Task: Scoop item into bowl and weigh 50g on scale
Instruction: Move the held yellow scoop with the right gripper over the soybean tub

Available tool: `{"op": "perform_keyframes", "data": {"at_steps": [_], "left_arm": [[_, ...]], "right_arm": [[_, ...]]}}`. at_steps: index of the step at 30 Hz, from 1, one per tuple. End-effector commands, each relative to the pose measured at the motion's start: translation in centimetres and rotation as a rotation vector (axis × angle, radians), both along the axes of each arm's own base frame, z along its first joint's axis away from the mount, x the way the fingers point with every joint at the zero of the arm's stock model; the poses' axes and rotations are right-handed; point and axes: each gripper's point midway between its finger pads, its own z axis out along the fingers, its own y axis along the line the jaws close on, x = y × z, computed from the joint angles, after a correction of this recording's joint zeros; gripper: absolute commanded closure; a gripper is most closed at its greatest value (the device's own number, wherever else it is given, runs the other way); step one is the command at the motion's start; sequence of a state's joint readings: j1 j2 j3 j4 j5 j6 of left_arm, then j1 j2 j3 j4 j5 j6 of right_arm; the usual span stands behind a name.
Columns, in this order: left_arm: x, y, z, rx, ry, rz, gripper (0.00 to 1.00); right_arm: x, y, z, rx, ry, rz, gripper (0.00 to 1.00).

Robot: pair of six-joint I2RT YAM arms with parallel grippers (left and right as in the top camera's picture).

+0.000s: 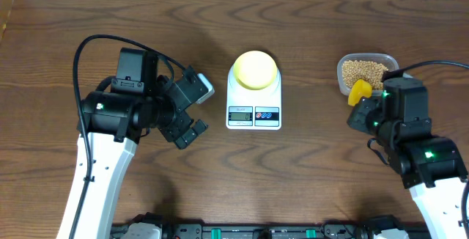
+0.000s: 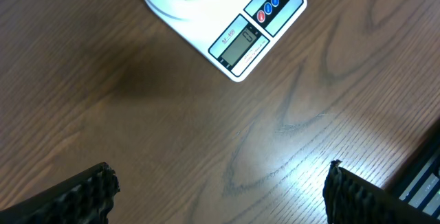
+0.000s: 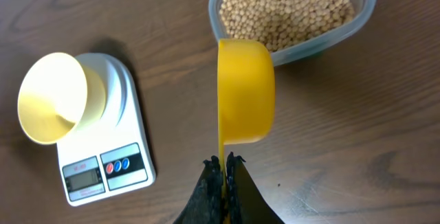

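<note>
A pale yellow bowl [image 1: 254,70] sits on the white scale [image 1: 253,114] at the table's middle; it looks empty in the right wrist view, bowl [image 3: 53,97] on scale [image 3: 120,148]. Tan beans [image 1: 364,70] fill a clear tub [image 1: 343,80] at the right, also beans [image 3: 289,7]. My right gripper [image 3: 224,162] is shut on the thin handle of a bright yellow scoop [image 3: 245,90], whose cup hangs just in front of the tub, turned on its side. My left gripper [image 1: 192,109] stands open left of the scale, over bare wood, with nothing between its fingers [image 2: 82,193].
The scale's display and buttons [image 2: 256,25] face the front edge. Black cables run from both arms. A black rail [image 1: 242,232] lines the table's front edge. Bare wood lies between scale and tub.
</note>
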State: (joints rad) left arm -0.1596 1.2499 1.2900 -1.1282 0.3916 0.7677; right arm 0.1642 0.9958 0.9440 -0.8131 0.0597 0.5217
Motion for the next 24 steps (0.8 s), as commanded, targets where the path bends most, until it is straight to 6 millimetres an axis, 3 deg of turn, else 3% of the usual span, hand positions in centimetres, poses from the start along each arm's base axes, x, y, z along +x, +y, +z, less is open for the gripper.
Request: {"op": "perform_keyframes", "data": {"at_steps": [1,7,13,17,24], "left_arm": [[-0.3,-0.1,-0.2,-0.01,0.009,-0.018,0.02],[-0.3,-0.2,-0.2,-0.01,0.009,-0.018,0.02],[-0.3,-0.2,-0.2,-0.01,0.009,-0.018,0.02],[-0.3,-0.2,-0.2,-0.01,0.009,-0.018,0.02],[-0.3,-0.2,-0.2,-0.01,0.009,-0.018,0.02]], "right_arm": [[0.8,-1.7,2.4,-0.011,-0.057,-0.052,0.99],[2.1,-5.8,5.9,-0.158,-0.09,-0.036,0.99],[4.1,-7.3,7.0,-0.266,0.0,0.054,0.99],[5.6,-7.4,5.7,-0.294,0.117,0.124,0.99],[6.0,-8.6,0.2,-0.335,0.361,0.151,0.99]]}}
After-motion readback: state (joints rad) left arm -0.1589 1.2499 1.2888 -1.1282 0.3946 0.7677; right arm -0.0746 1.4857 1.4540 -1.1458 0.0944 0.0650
